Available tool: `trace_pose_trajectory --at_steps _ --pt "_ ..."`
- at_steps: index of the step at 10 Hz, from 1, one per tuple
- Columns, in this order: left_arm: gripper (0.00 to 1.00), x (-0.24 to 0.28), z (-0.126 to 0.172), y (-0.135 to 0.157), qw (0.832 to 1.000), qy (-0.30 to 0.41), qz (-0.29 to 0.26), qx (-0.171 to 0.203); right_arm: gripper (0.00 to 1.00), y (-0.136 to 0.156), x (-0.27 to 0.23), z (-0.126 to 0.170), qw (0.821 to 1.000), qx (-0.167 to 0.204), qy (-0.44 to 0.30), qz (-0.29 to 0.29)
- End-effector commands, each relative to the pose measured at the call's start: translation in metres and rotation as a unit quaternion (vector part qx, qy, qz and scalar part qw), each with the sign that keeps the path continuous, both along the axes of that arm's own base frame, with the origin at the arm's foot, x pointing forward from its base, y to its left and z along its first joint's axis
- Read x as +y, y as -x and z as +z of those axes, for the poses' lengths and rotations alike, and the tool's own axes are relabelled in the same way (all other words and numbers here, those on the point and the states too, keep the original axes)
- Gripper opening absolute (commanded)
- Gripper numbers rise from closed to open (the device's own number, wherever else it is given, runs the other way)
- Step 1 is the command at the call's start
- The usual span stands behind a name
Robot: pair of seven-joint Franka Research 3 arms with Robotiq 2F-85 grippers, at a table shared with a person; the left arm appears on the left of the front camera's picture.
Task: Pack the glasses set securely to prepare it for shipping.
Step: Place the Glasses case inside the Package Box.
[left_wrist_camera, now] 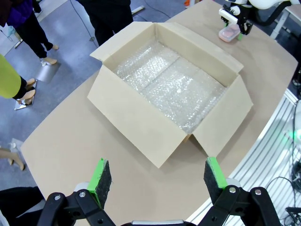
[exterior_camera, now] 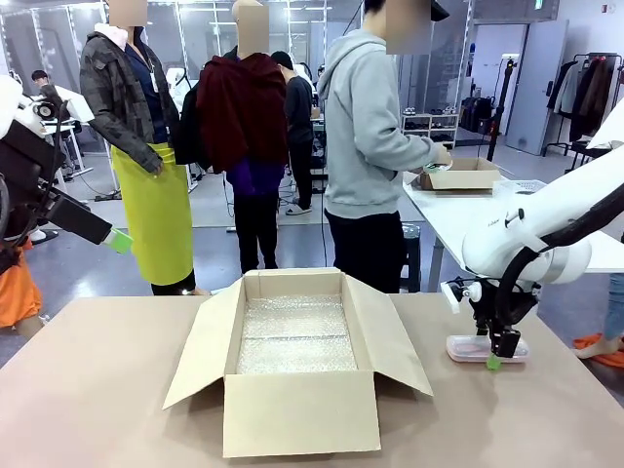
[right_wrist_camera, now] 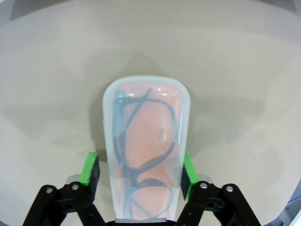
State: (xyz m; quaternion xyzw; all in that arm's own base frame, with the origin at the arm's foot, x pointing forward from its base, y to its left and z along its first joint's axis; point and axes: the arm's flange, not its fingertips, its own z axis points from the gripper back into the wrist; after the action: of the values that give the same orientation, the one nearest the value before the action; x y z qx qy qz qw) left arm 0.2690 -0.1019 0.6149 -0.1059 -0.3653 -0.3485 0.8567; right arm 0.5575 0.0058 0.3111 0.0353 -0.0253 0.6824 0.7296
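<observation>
The pale pink translucent case (right_wrist_camera: 146, 141) of the glasses set lies flat on the tan table, with dark-framed glasses showing through its lid. My right gripper (right_wrist_camera: 139, 172) straddles it, green pads beside its two long sides, closing but not yet gripping it. In the front view the case (exterior_camera: 466, 348) sits right of the box under the right gripper (exterior_camera: 495, 359). From the left wrist it shows far off (left_wrist_camera: 228, 34). My left gripper (left_wrist_camera: 153, 176) hangs open high above the table's left end, holding nothing; its green fingertip (exterior_camera: 119, 241) shows at the left edge.
An open cardboard box (exterior_camera: 300, 419) stands mid-table, flaps spread, its floor lined with bubble wrap (exterior_camera: 292, 336). A person in a grey hoodie (exterior_camera: 366, 127) handles another box (exterior_camera: 466, 175) at a white table behind. The table's rounded edge (left_wrist_camera: 225, 179) runs near the left gripper.
</observation>
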Motion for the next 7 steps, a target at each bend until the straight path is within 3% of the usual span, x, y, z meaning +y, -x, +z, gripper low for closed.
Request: trace_pose_trajectory --at_steps 1,2,3,4,5,7 --pt "1.00 0.000 0.001 0.001 1.000 -0.001 -0.002 -0.002 0.61 -0.002 0.000 0.002 1.000 -0.002 0.001 0.008" --pt "1.00 0.000 0.001 0.001 1.000 -0.001 -0.002 -0.002 0.59 -0.002 0.000 0.002 1.000 -0.003 0.001 0.008" --pt "1.00 0.000 0.001 0.001 1.000 -0.001 -0.002 -0.002 0.41 -0.002 -0.001 0.003 1.000 -0.006 0.003 0.006" --pt "1.00 0.000 0.001 0.001 1.000 -0.001 -0.002 -0.002 0.39 -0.001 -0.002 0.008 1.000 -0.011 0.004 0.004" --pt "1.00 0.000 0.001 0.001 1.000 -0.001 -0.002 -0.002 0.21 0.000 -0.002 0.013 1.000 -0.015 0.005 0.004" --pt "1.00 0.000 0.001 0.001 1.000 -0.001 -0.002 -0.002 0.21 0.009 0.005 0.048 1.000 -0.016 -0.002 0.013"
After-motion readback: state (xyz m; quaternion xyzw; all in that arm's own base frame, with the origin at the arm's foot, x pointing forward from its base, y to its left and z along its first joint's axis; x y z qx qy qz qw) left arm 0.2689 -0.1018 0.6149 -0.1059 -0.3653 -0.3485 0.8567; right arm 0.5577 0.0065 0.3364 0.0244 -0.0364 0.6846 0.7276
